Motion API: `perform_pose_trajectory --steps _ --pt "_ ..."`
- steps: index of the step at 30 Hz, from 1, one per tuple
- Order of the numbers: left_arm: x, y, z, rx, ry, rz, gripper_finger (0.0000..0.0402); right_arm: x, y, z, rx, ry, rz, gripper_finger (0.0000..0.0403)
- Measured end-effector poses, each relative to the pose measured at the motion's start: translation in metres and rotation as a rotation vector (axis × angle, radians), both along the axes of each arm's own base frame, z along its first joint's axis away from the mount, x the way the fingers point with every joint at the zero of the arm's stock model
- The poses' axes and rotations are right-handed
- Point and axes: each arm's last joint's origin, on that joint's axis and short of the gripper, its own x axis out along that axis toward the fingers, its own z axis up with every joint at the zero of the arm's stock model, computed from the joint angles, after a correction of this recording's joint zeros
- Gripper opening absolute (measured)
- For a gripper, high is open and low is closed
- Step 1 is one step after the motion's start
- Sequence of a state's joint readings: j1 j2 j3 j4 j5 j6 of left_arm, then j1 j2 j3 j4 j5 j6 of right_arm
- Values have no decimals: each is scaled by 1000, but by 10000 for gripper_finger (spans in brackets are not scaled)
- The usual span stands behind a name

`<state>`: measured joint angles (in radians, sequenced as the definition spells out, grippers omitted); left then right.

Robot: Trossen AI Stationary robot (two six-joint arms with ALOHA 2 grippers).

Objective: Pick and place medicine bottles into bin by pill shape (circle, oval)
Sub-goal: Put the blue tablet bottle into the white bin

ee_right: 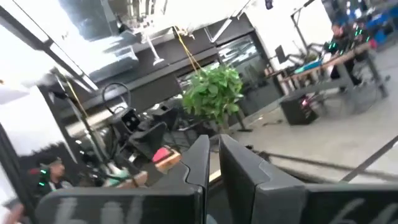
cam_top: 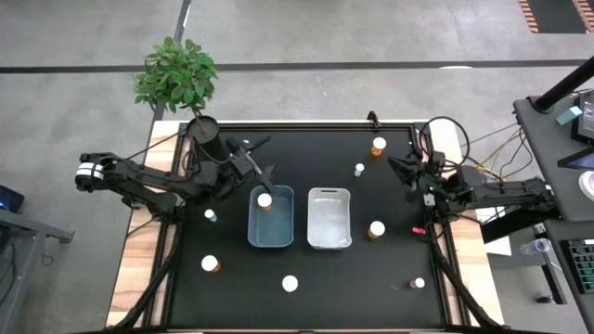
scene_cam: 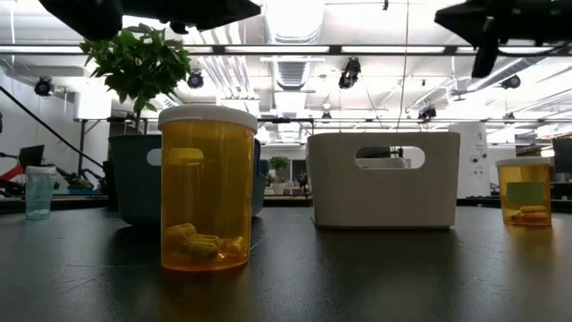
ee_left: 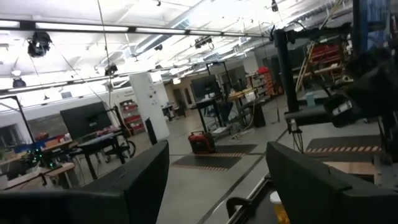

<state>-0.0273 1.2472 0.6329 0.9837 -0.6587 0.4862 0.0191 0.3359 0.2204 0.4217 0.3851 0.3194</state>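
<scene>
A white-capped bottle (cam_top: 264, 199) stands inside the blue-grey bin (cam_top: 271, 237), near its far end. My left gripper (cam_top: 263, 173) (ee_left: 217, 162) hovers just beyond that bin's far rim, open and empty. My right gripper (cam_top: 402, 171) (ee_right: 214, 146) is raised over the table's right side, shut and empty. Other bottles stand on the black table: orange ones at the far right (cam_top: 379, 145), right of the white bin (cam_top: 376, 228) and near left (cam_top: 211, 263), a white-capped one near the front (cam_top: 290, 283), and small ones (cam_top: 359, 170), (cam_top: 210, 215), (cam_top: 419, 283).
The white bin (cam_top: 329, 232) stands beside the blue-grey one at the table's middle. A black pot with a green plant (cam_top: 202, 130) stands at the far left corner. In the low view an orange bottle with pills (scene_cam: 206, 192) stands close to the camera.
</scene>
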Motion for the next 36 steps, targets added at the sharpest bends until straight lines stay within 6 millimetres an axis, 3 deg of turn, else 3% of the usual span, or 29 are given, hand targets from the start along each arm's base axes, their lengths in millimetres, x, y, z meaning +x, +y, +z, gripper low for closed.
perform_pose_trajectory --steps 13,20,29,36 --pt "-10 -7 -5 -129 119 -79 251 34 1 51 -67 131 -16 28" --pt "-33 -13 1 -262 178 -356 251 43 1 68 -166 331 -36 28" --pt "-41 -13 3 -245 201 -377 251 57 1 91 -268 352 -56 28" --pt "-41 -13 10 -158 180 -365 251 83 -2 90 -155 493 -134 28"
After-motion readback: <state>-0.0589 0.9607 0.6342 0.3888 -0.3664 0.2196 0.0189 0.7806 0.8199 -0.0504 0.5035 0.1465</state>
